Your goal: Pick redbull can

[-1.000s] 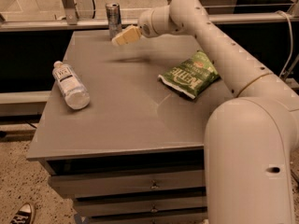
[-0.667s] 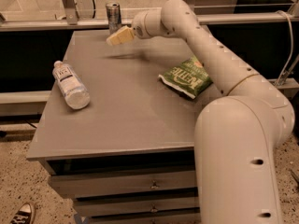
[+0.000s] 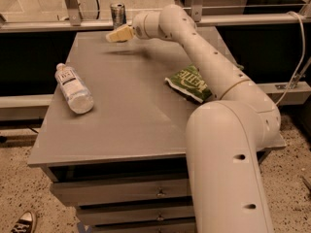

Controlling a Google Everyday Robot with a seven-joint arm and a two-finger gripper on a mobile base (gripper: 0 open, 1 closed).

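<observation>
Grey bench top (image 3: 126,106), speckled floor (image 3: 14,188). Slim silver-and-blue metal can (image 3: 116,13) upright at far edge; cream gripper (image 3: 119,34) just beside it, opening indiscernible.

High view, end effector (image 3: 119,34) farthest

The glossy white robot arm (image 3: 228,169) is showing thick, rounded tube segments, bulging joints and small dark screw holes along its shells. Its pale cream-yellow hand (image 3: 119,34) is tapering off the slim end, hovering over the grey counter (image 3: 126,130) near its far edge.
</observation>
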